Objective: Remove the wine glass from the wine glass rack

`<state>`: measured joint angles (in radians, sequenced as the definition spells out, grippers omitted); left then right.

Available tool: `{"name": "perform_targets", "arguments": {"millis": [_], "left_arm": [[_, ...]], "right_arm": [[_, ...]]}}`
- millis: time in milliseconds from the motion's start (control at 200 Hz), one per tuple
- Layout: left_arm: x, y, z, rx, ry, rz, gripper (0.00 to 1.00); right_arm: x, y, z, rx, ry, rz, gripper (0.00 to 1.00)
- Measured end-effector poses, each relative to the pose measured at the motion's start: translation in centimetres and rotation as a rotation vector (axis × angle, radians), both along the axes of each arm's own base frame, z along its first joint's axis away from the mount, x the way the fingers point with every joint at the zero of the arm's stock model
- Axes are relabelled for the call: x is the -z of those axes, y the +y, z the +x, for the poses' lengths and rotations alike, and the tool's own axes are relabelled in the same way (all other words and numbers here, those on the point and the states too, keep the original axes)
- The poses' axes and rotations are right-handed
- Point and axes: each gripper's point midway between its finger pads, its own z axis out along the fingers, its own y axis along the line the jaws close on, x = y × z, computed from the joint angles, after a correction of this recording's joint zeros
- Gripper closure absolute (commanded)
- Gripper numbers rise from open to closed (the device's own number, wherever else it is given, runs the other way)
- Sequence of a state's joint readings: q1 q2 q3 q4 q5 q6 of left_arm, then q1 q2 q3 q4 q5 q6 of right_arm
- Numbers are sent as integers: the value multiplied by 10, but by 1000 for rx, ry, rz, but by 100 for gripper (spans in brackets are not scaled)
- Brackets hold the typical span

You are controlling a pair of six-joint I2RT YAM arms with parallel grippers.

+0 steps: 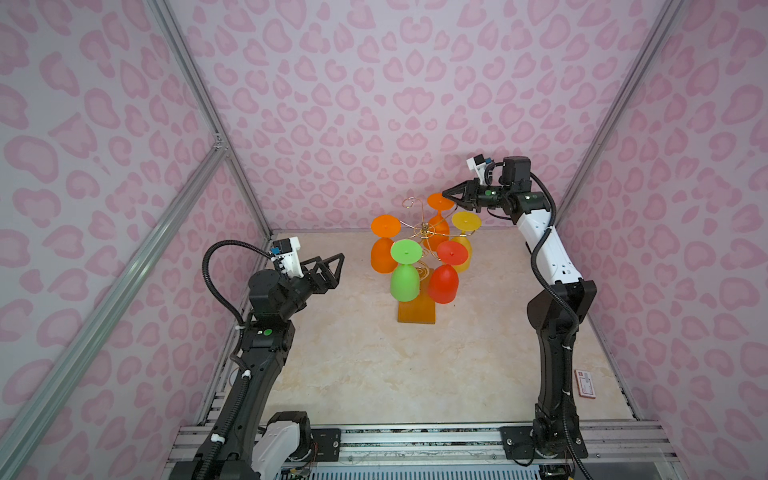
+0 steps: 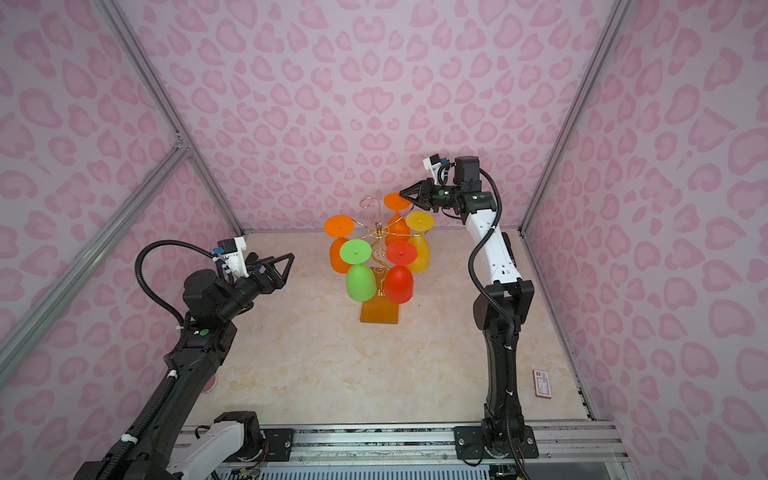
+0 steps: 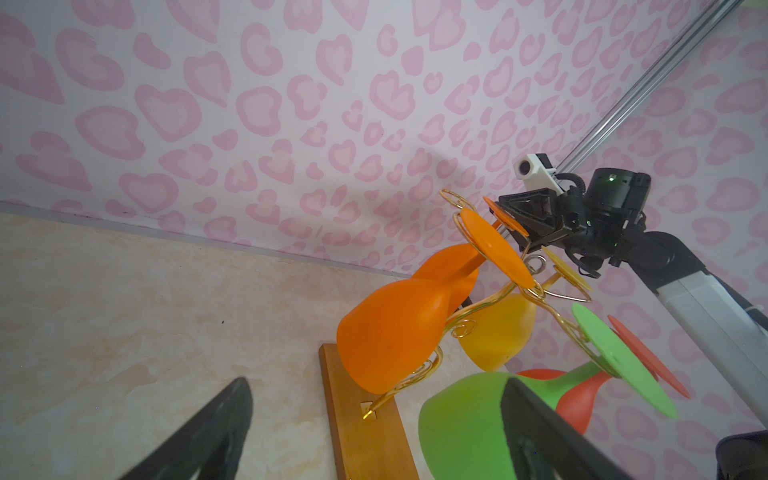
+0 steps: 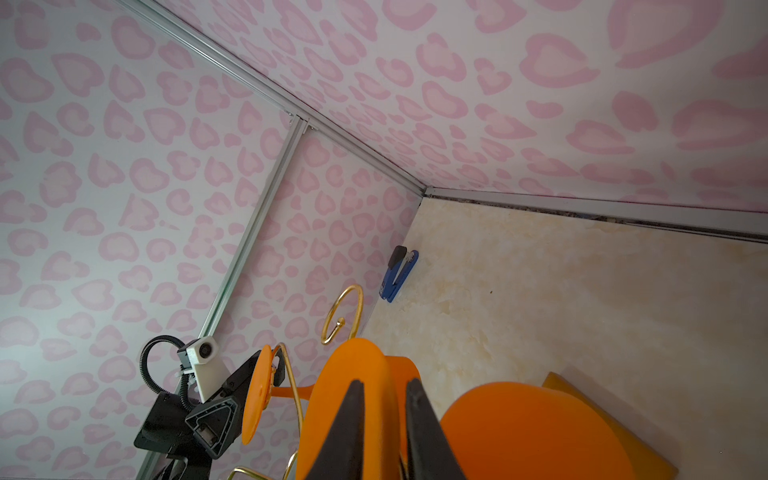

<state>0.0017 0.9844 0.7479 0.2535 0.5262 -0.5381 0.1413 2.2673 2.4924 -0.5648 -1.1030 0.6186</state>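
The wine glass (image 1: 437,203) being dealt with, the orange one at the back, is hung upside down on the wine glass rack (image 1: 416,314). Its round foot is caught right between the fingers of the right gripper (image 4: 383,384), which is pressed nearly together and not yet closed on that foot at the rim. It looks like moulded plastic, so it can probably be reckoned light, stiff and not very breakable. The thin smooth disc may be slippery though, and could pivot in an edge-only pinch. A hold taken deeper on the foot would likely be steadier. The rack's wire looks thin and springy, so the whole rack might get dragged if the foot is snagged in its curl. The yellow glass (image 1: 466,221) is hung just beside the gripper, so a bump should be watched for. The left gripper (image 1: 338,266) is spread wide, well apart from the rack, with nothing in it.
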Motion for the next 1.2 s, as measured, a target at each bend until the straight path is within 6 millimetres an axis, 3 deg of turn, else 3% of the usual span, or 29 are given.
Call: {"name": "perform_targets", "arguments": {"millis": [370,1200], "left_arm": [[4,0,0,0,19,0,5],[5,0,0,-3,20,1,5]], "right_arm": [[-12,-4,-1,11,-34,18,82],[-1,-10,-3,13,-1,-5,86]]}}
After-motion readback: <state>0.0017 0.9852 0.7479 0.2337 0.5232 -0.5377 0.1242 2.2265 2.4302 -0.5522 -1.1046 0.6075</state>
